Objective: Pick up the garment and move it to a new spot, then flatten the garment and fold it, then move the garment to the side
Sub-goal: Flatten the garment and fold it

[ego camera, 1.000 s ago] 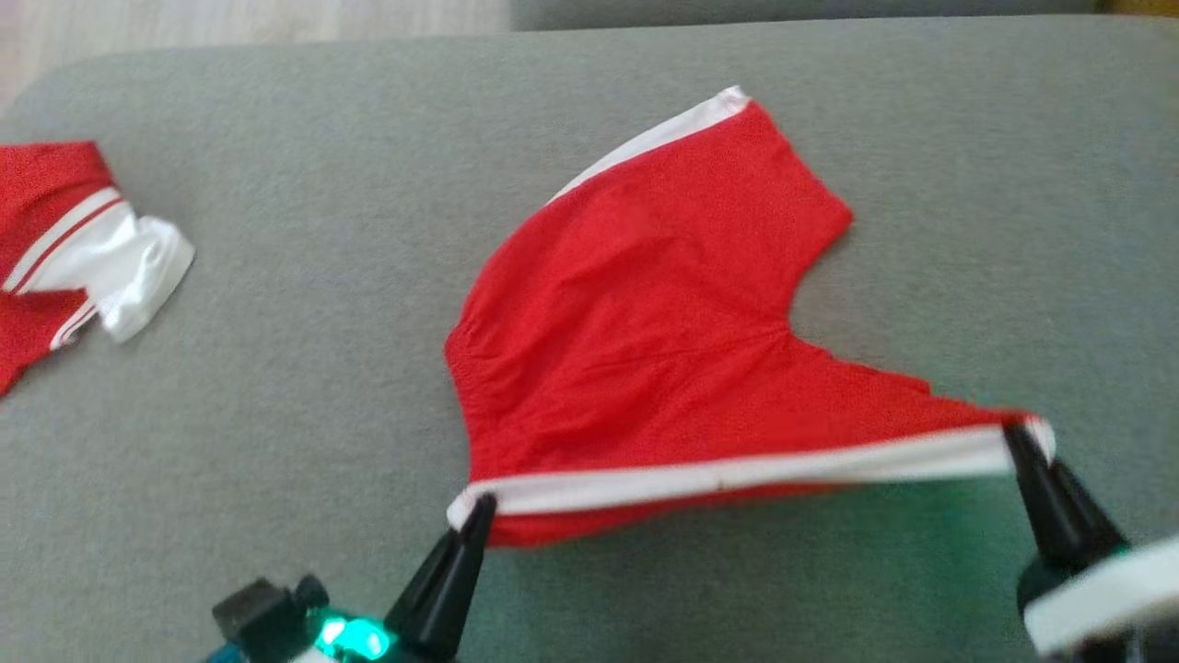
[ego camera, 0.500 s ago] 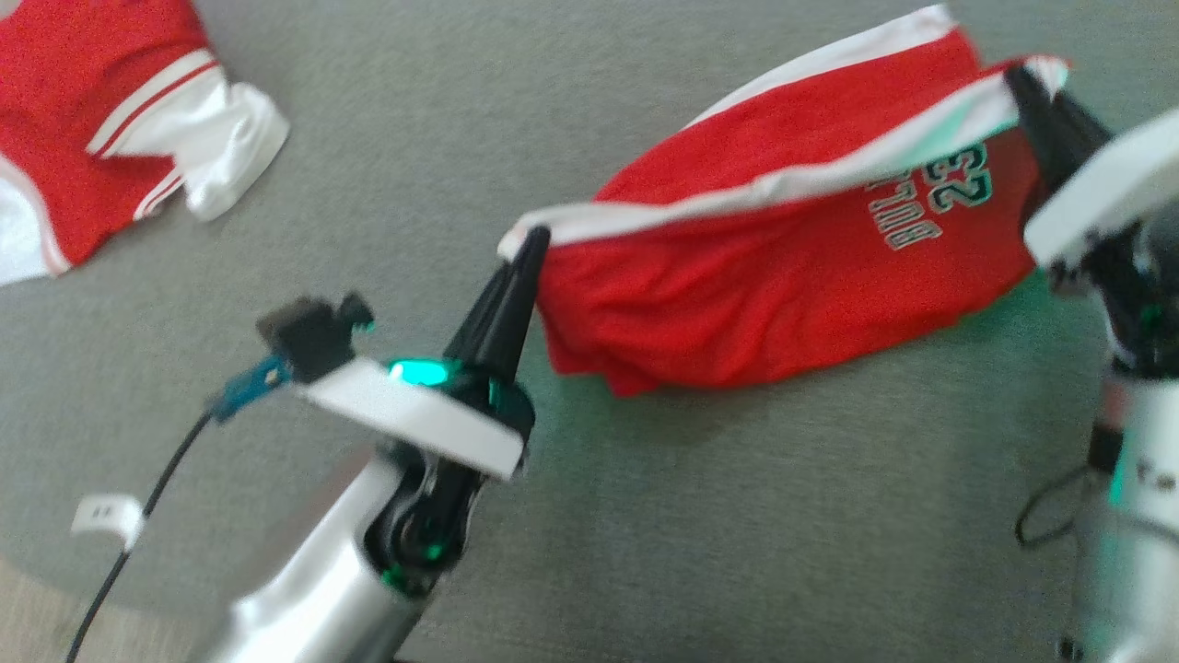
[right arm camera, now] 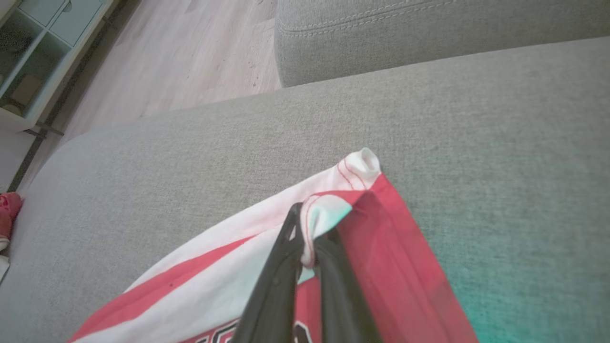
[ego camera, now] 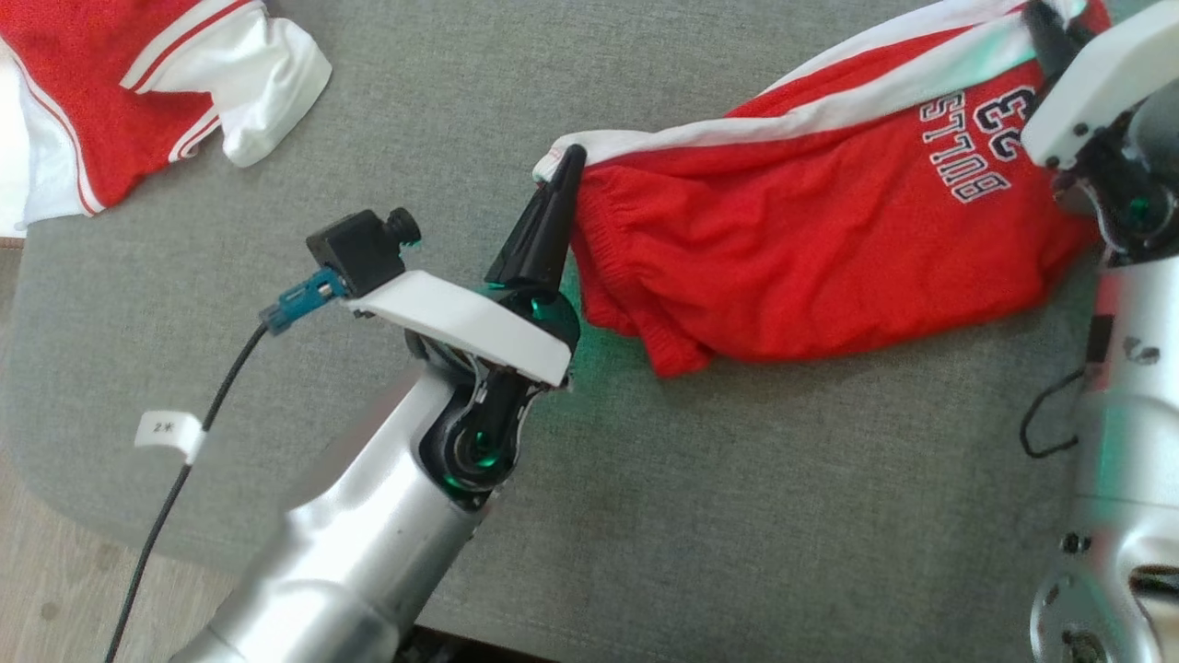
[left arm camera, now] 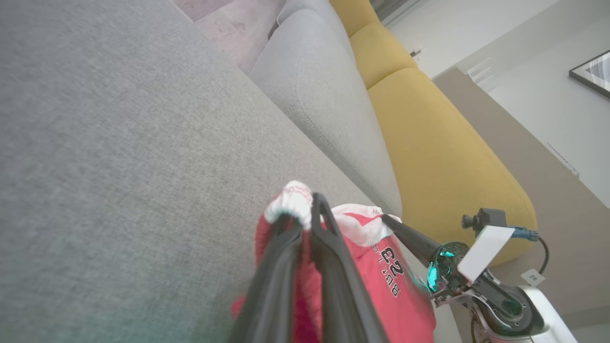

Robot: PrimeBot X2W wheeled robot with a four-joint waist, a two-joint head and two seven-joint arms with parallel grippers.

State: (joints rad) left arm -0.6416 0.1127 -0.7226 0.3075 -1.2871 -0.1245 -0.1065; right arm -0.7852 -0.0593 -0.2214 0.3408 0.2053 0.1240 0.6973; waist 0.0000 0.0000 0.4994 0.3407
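The garment point(ego camera: 811, 249) is a pair of red shorts with white trim and a "BULLS 23" print, lying doubled over on the grey cushion point(ego camera: 737, 516). My left gripper point(ego camera: 569, 158) is shut on the white trimmed corner at the garment's left end, and in the left wrist view the left gripper point(left arm camera: 307, 209) pinches that white corner above the garment point(left arm camera: 381, 281). My right gripper point(ego camera: 1041, 14) is shut on the other white corner at the top right. The right wrist view has the right gripper point(right arm camera: 305, 224) pinching the white hem of the garment point(right arm camera: 391, 247).
A second red and white garment point(ego camera: 110, 101) lies at the cushion's far left. Wooden floor point(ego camera: 55, 589) shows past the cushion's left edge. A grey sofa back point(right arm camera: 429, 38) and yellow cushions point(left arm camera: 429, 143) stand behind. A shelf unit point(right arm camera: 28, 57) is off to the left.
The head camera has shifted. Both grippers, still shut, have carried the white-trimmed edge up and over the garment, so it lies doubled with the printed side showing.
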